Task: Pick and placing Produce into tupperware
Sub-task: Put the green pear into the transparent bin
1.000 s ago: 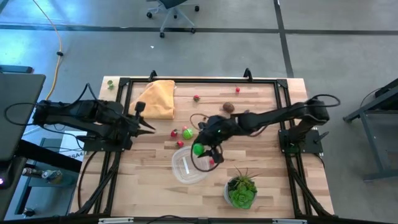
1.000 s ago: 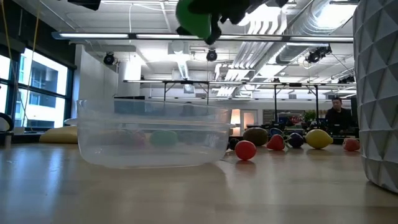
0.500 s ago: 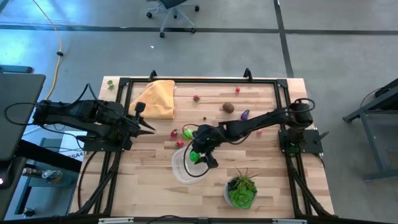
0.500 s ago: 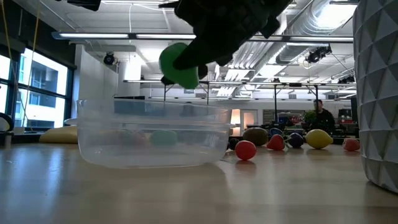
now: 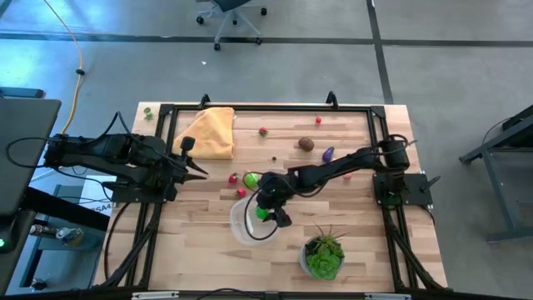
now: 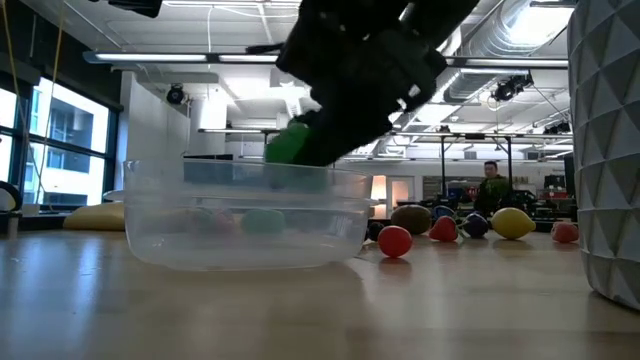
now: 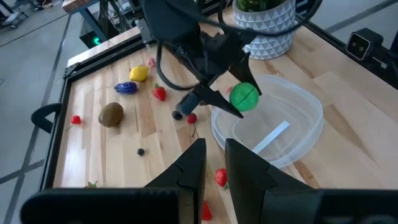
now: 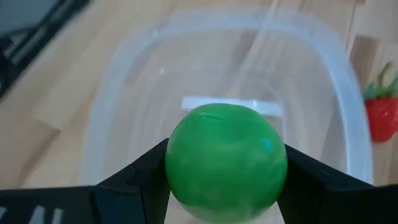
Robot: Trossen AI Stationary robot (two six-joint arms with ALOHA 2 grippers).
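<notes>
Overhead view: even, bright ambient light; wooden table [image 5: 350, 242] evenly lit, shadows soft and short. Floor shows a bluish tint toward its far left side.

Low view: strongly backlit by ceiling light strips [image 6: 200, 58] and a window [image 6: 60, 130]; the arm [image 6: 370, 60] reads as a near-black silhouette. Clear container [image 6: 245, 215] hazy, the fruit seen through it smeared. Background fruit soft.

Left wrist view: daylight-bright, mild glare on the container rim [image 7: 311, 102]; near fingers [image 7: 193, 171] dark and slightly soft.

Right wrist view: green ball [image 8: 225, 162] sharp; container and strawberry [image 8: 382, 112] behind it blurred, washed out.
</notes>
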